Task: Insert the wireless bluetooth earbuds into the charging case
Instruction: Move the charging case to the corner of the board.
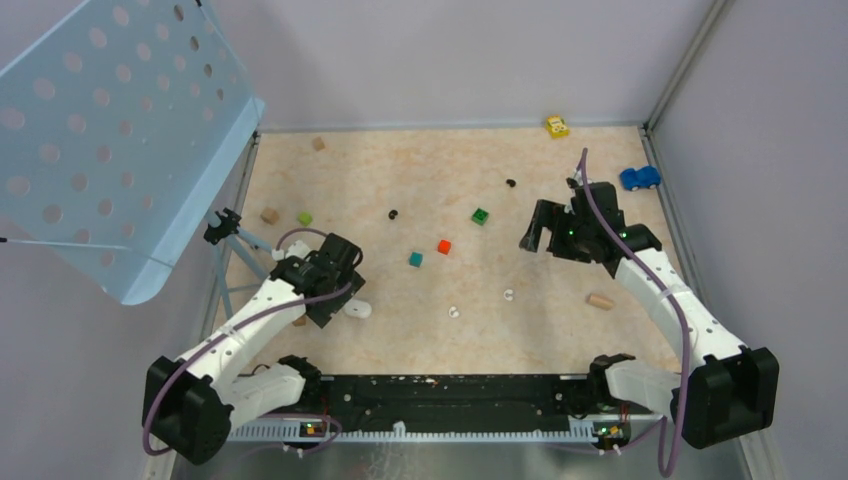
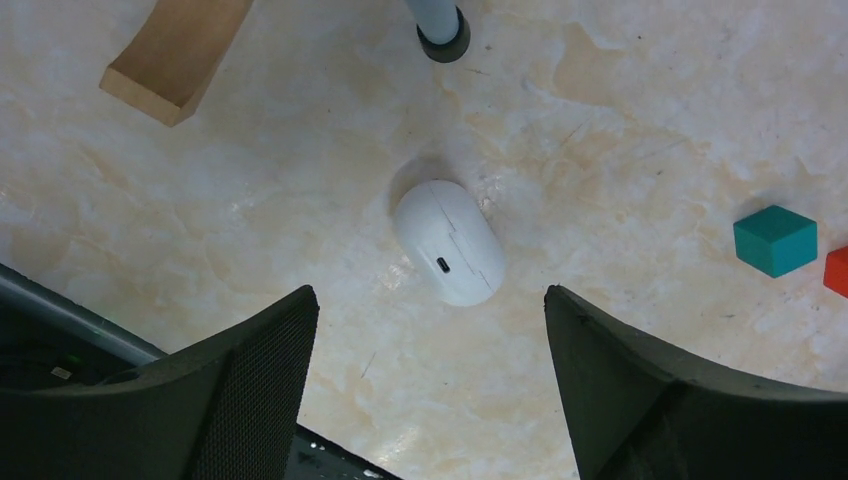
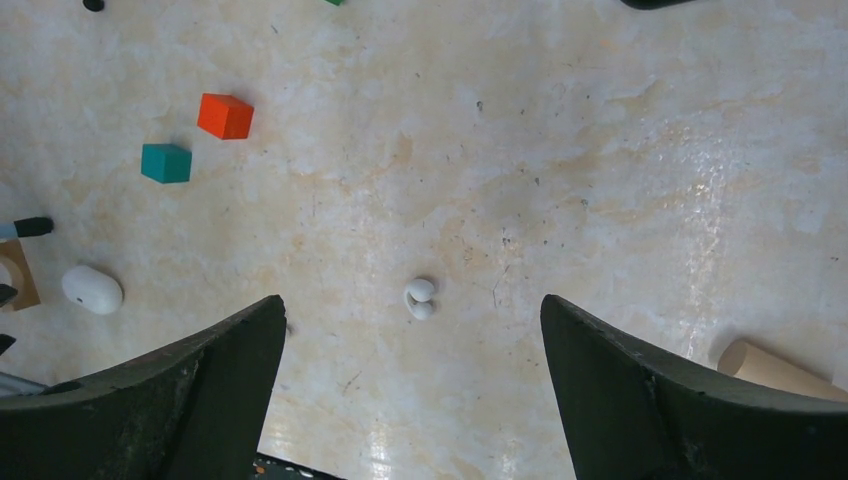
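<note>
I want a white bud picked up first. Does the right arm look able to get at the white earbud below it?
Probably yes. The right pincer hangs open over the white earbud, which lies alone on the table; nothing stands close to it, so a straight descent looks free.

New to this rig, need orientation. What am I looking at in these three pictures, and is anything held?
Two robot arms bolted to a table. One picture looks down from above; the other two come from wrist cameras, the dark wedges being each gripper's fingers. The left gripper is open, facing the white charging case; the right gripper is open, facing a white earbud. Nothing is held. Also lying there: a second white earbud, two black earbuds, coloured cubes, wooden blocks, toy cars.
</note>
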`<state>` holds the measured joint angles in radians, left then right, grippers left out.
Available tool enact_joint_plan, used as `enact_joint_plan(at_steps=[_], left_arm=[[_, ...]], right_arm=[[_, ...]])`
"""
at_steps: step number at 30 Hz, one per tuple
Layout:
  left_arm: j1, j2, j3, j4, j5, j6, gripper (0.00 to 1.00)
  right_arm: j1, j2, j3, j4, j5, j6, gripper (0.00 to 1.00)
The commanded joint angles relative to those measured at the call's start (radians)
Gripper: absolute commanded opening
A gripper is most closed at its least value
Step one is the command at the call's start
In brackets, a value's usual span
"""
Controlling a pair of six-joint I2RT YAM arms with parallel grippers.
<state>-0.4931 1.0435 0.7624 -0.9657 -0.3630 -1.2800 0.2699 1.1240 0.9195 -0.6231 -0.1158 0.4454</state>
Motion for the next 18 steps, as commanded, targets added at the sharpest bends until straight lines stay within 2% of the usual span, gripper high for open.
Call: enact_joint_plan(at_steps=[1, 7, 14, 18], left_arm=[[-0.004, 0.028, -0.041, 0.073, -0.015, -0.116, 0.88], [-0.005, 0.109, -0.073, 0.162, 0.037, -0.137, 0.86], [-0.005, 0.174, -0.091, 0.216, 0.044, -0.154, 0.73], [-0.005, 0.188, -0.116, 0.226, 0.058, -0.166, 0.72]], right_arm=[[0.001, -0.006, 0.050, -0.012, -0.006, -0.008, 0.96], [0.001, -0.017, 0.039, -0.025, -0.006, -0.005, 0.96], [0.002, -0.007, 0.035, -0.018, -0.025, 0.000, 0.96], [0.002, 0.002, 0.043, -0.022, -0.025, -0.002, 0.96]])
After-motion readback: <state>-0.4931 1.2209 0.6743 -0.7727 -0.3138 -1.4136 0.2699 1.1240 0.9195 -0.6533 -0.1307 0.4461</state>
